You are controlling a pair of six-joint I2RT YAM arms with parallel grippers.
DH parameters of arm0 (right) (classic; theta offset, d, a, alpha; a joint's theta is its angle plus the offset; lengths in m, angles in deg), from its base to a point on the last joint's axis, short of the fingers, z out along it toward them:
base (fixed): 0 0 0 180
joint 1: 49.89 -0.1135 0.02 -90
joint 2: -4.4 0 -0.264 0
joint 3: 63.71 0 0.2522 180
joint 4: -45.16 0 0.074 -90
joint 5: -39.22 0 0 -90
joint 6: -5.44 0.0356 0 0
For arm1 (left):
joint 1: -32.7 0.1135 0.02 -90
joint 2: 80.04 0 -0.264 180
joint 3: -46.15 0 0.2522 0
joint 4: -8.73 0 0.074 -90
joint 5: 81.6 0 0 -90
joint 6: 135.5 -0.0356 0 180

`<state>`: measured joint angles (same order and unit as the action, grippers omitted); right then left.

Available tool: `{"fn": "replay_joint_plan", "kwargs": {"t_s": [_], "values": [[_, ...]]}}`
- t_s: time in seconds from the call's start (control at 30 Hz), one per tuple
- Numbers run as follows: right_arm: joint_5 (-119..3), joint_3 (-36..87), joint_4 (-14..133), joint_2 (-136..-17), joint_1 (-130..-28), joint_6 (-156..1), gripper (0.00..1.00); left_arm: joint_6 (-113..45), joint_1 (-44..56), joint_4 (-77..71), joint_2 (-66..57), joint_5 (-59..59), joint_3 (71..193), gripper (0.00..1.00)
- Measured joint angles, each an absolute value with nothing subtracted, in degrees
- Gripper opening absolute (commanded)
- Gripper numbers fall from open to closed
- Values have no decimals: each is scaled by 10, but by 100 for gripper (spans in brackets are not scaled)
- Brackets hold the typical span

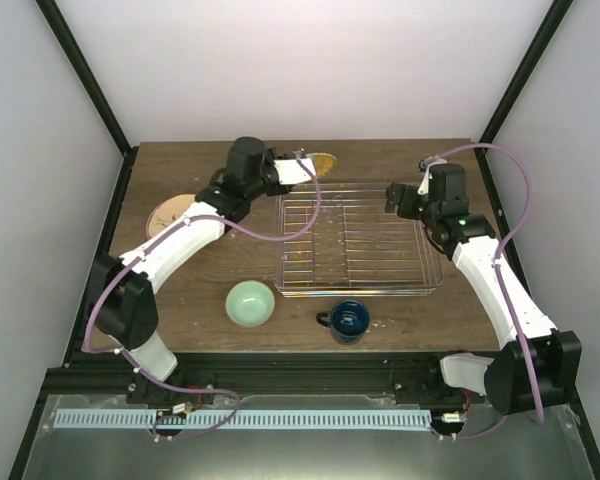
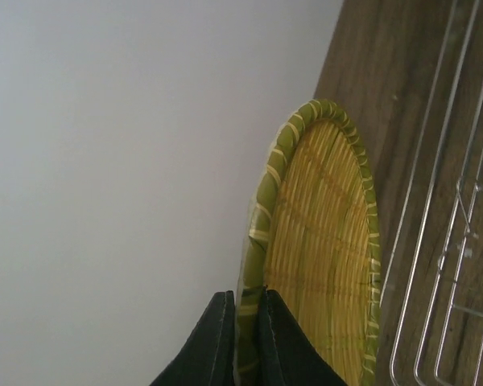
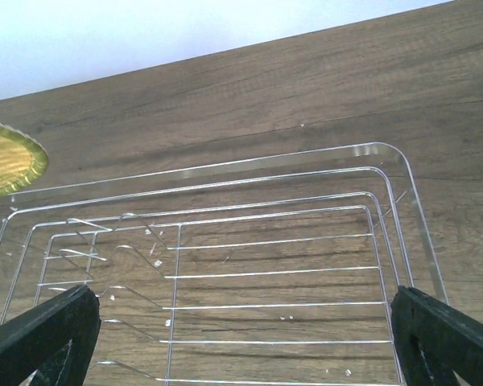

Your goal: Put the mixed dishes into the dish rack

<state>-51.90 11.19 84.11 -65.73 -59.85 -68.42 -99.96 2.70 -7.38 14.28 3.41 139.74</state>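
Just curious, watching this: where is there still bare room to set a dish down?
The dish rack holds nothing. Bare table lies behind it, between the lime-green plate and the right gripper. Crowded: the near strip with the mint bowl and blue mug, and the left side, where the pink plate lies partly under the left arm.

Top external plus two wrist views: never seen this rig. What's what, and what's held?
Two robot arms bolted at the table's near edge. The top view looks down from behind; each wrist view rides on one arm, its jaws at the bottom. On the table: a wire dish rack, mint-green bowl, dark blue mug and pale patterned plate partly under the left arm. The left jaws pinch the rim of a lime-green plate by the rack's far-left corner. The right jaws stand open over the rack, empty.
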Motion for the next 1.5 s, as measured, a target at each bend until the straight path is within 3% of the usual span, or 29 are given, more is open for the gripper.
{"fn": "replay_joint_plan", "kwargs": {"t_s": [0.7,1.5], "values": [[-492,112,856,-654,-593,-690,100,-1104,-96,-104,123,168,1392,0],[-498,112,871,-654,-558,-691,100,-1084,-112,-106,220,198,1381,0]]}}
